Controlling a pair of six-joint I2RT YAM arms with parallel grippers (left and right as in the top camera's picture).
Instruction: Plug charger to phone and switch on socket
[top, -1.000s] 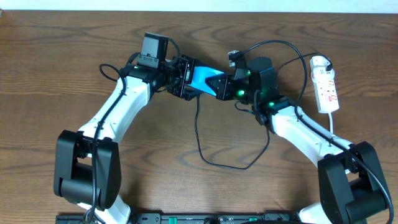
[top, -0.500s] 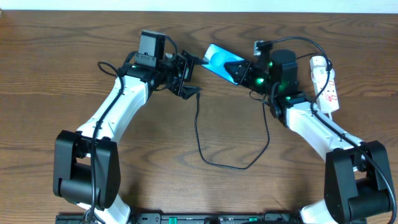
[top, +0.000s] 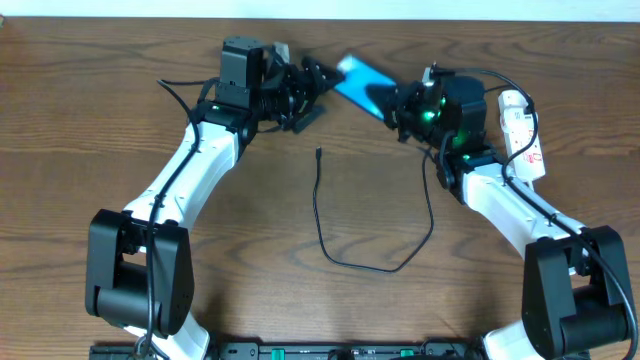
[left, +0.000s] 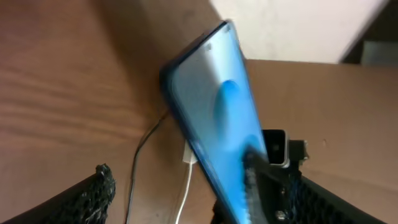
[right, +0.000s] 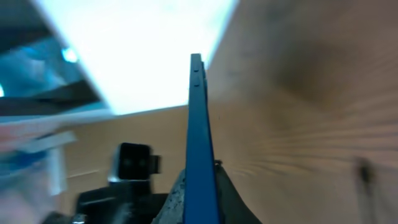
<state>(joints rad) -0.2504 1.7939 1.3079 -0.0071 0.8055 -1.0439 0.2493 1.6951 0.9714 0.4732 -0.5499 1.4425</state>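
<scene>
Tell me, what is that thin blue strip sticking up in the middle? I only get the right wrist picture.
Observer: That is the phone, edge-on to you. From overhead its blue screen shows, pinched at one end by the right claw.
Operator: Is the charger plugged in?
Observer: No. The charger lies loose on the table, its tip well apart from the phone.
Operator: And the other claw?
Observer: The left claw is open and holds nothing, close to the phone's free end.
</scene>
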